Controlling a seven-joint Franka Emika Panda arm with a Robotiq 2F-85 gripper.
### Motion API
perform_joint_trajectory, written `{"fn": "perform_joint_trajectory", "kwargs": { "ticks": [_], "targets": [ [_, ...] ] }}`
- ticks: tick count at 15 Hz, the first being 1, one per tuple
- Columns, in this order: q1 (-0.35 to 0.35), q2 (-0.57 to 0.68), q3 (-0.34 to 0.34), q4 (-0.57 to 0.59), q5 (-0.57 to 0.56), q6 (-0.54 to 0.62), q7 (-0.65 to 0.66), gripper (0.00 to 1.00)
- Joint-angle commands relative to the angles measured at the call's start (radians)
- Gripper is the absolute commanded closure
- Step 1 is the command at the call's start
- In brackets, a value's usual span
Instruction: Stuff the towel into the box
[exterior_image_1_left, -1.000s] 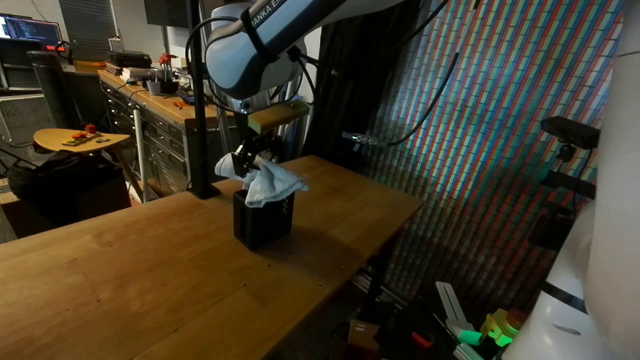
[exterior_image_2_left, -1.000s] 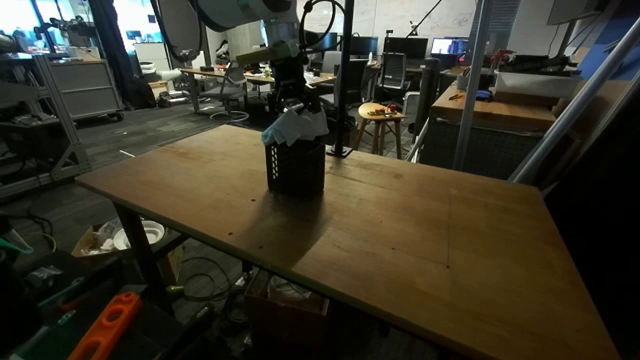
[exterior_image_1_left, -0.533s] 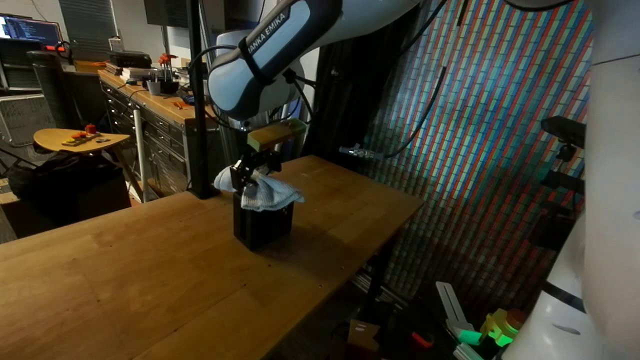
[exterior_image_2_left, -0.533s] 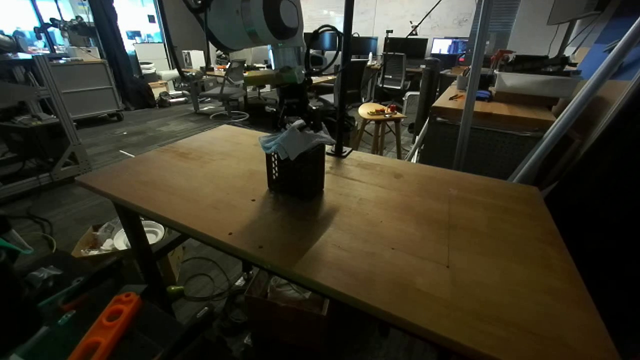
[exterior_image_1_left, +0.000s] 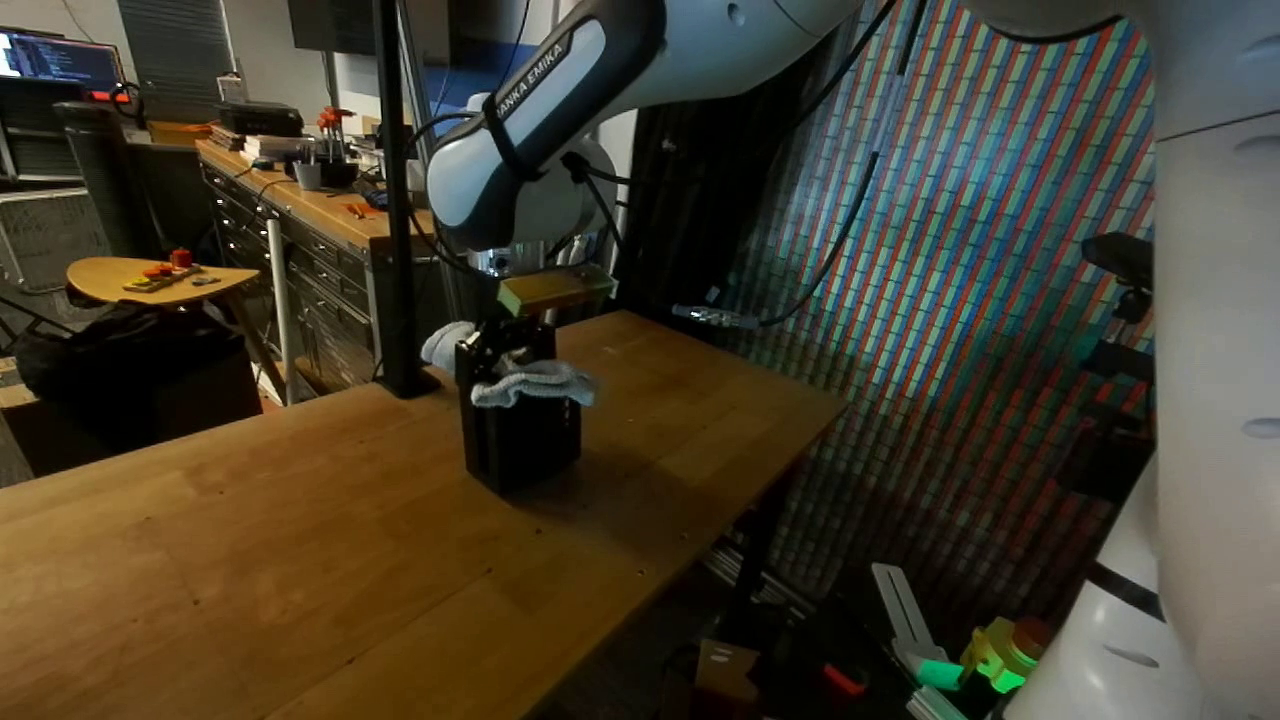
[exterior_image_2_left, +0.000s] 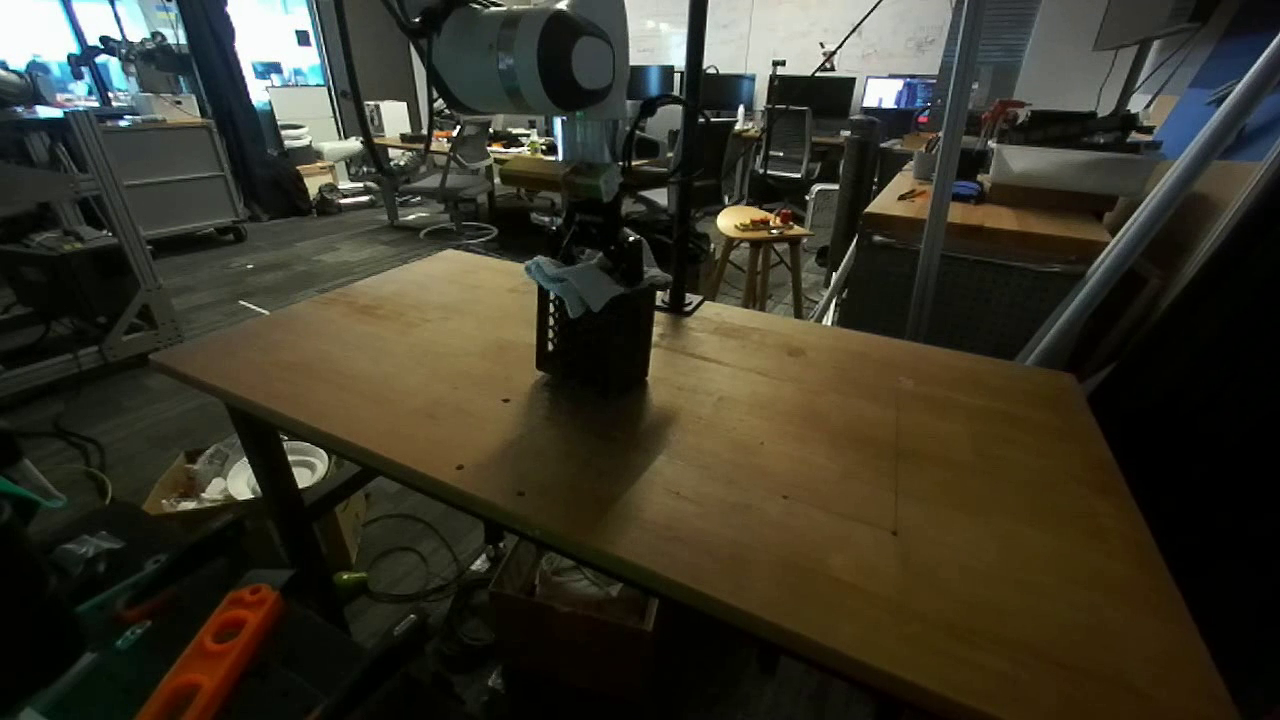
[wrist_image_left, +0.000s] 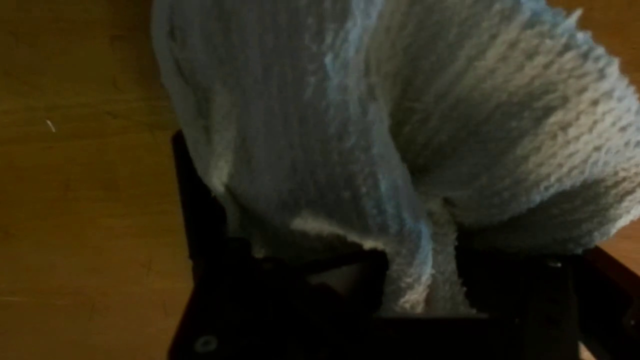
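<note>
The towel (exterior_image_1_left: 535, 383), pale grey-blue, lies bunched over the top of the black box (exterior_image_1_left: 525, 450). In both exterior views its ends spill out past the rim on two sides. My gripper (wrist_image_left: 425, 280) points down at the box's mouth, its jaws shut on a pinched fold of the towel (wrist_image_left: 300, 125). The gripper (exterior_image_2_left: 600, 250) sits at rim height in an exterior view, with the towel (exterior_image_2_left: 580, 285) bulging around it. The box (exterior_image_2_left: 595, 345) stands on the table. Its inside is hidden, and how deep the fingertips reach cannot be seen.
The wooden table (exterior_image_1_left: 300, 540) carries the box near its far part. A black vertical post (exterior_image_1_left: 395, 250) rises close behind the box, at the table's edge. A small stool (exterior_image_2_left: 762, 225) and a workbench (exterior_image_2_left: 985, 215) stand beyond the table.
The arm and gripper have come down, pressing the towel onto the box's opening. The towel has been pushed lower at the rim. The box has shifted very slightly.
</note>
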Motion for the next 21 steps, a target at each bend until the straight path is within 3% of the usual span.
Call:
{"fn": "perform_joint_trajectory", "kwargs": {
  "ticks": [1,11,12,13,14,21],
  "targets": [
    [-0.029,0.038,0.032,-0.033,0.090,0.064,-0.060,0.89],
    [-0.042,0.009,0.047,-0.088,0.176,0.073,-0.140,0.87],
    [-0.039,0.003,0.044,-0.092,0.168,0.068,-0.139,0.71],
    [-0.032,-0.007,0.039,-0.096,0.150,0.057,-0.129,0.62],
    [-0.026,-0.014,0.035,-0.099,0.136,0.047,-0.119,0.60],
    [0.022,-0.039,0.030,-0.090,0.053,0.013,-0.079,0.09]
  ]
}}
